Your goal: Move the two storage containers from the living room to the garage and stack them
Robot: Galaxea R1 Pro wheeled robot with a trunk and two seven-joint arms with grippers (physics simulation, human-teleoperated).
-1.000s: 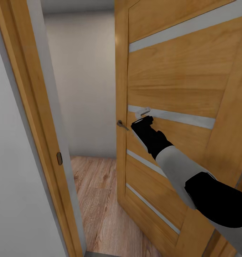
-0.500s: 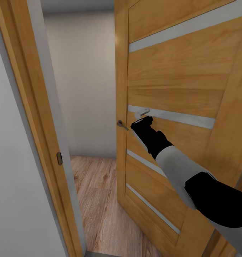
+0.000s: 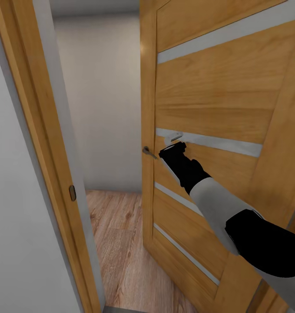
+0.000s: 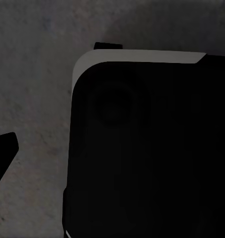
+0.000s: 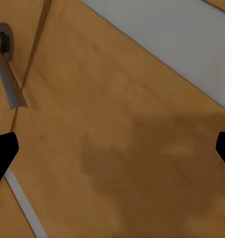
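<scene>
- Right pincer [image 3: 173, 150] at the end of the outstretched right arm, close against the wooden door [image 3: 217, 100], fingertips spread wide at the edges of the right wrist view with nothing between them.
- Left pincer: state impossible to tell; one dark fingertip [image 4: 3, 148] over grey ground, beside a large black body with a pale rim [image 4: 142, 55].
- Door handle [image 5: 7, 82] just beside the right pincer, toward the door's free edge; seen also in the head view [image 3: 149, 152], a slim grey lever.
- Best pushed flat on the panel near that free edge, away from the hinge side, for the most swing per push; steady pressure, no jab, lever left untouched lest a finger snag.
- Door frame [image 3: 43, 130] near on the left, latch plate [image 3: 72, 192] in it; gap probably too narrow yet for the base, so wider swing wanted before rolling through.
- Beyond the gap: light wood plank flooring [image 3: 117, 226] and a pale wall [image 3: 99, 100].
- Storage containers nowhere in these views; presumably somewhere past the doorway.
</scene>
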